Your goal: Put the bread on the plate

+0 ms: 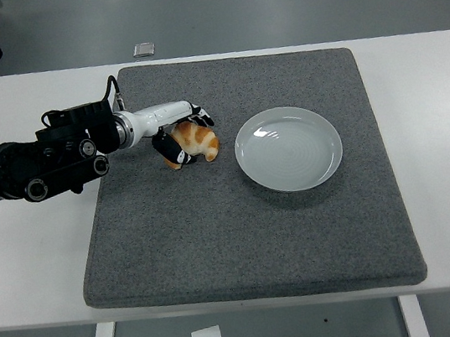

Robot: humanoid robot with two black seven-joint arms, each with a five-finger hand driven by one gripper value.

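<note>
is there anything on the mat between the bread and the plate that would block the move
Nothing visible does. The bread lies on the grey mat with the left hand closing around it, and the stretch of mat between it and the empty plate to its right is bare.

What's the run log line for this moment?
left hand: closing around bread on mat | plate: empty | right hand: out of view

— Any lettering, labels or numbers to read here?
— None. Nothing on the white table (438, 94), the grey mat (243, 233) or the plate (288, 148) carries legible print, and the small object on the floor (144, 49) is too blurred to tell.
</note>
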